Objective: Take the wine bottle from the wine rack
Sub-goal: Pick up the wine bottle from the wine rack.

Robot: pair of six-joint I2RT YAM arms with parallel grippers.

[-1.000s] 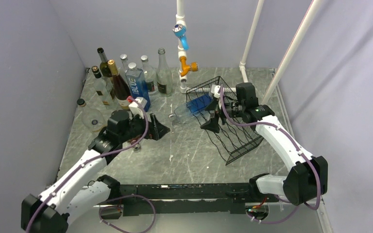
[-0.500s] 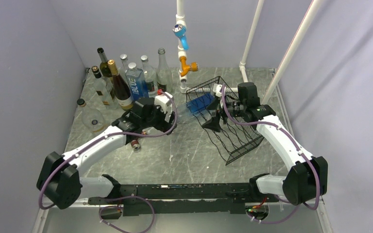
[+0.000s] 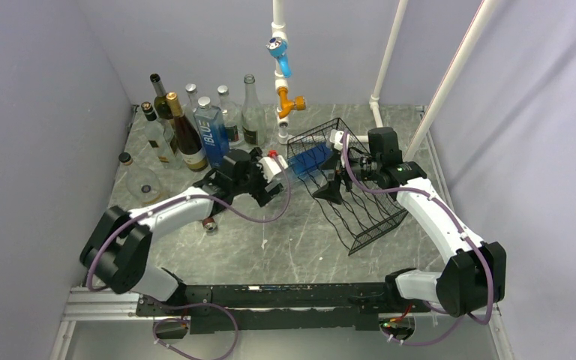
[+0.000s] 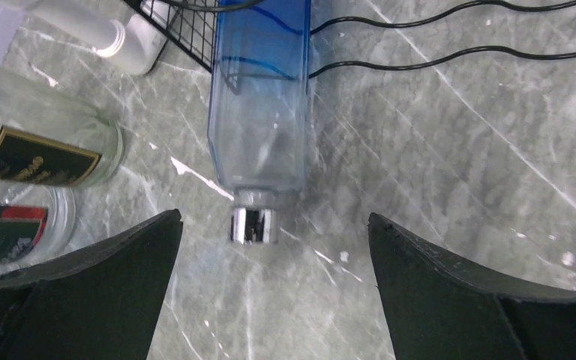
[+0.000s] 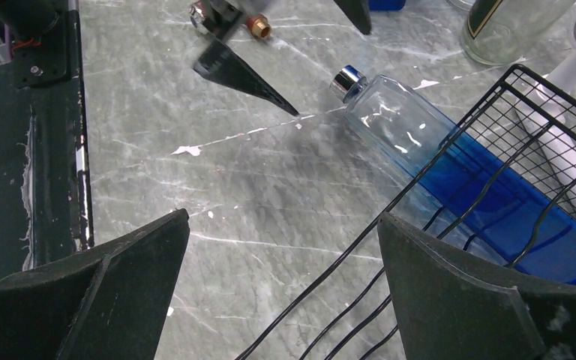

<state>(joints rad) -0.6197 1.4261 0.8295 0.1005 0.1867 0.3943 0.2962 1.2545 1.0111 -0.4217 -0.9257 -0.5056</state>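
Note:
The wine bottle (image 3: 307, 160) is square, clear and blue, with a silver cap (image 4: 253, 225). It lies in the back-left end of the black wire wine rack (image 3: 364, 214), its neck sticking out over the table. My left gripper (image 4: 274, 216) is open, its fingertips level with the cap on either side, touching nothing. In the right wrist view the wine bottle (image 5: 394, 124) runs into the wine rack (image 5: 495, 135), and one left finger (image 5: 244, 75) points at the cap. My right gripper (image 5: 283, 216) stands open over the rack's front wires, empty.
Several upright bottles (image 3: 195, 127) crowd the back left corner, two of them (image 4: 41, 154) just left of my left gripper. A white pipe frame (image 3: 281, 97) with blue and orange fittings rises behind the rack. A small jar (image 3: 125, 159) sits near the left wall.
My left arm has swung right, from near the bottle cluster to the neck of the wine bottle. The right arm, the rack and the bottle have stayed put.

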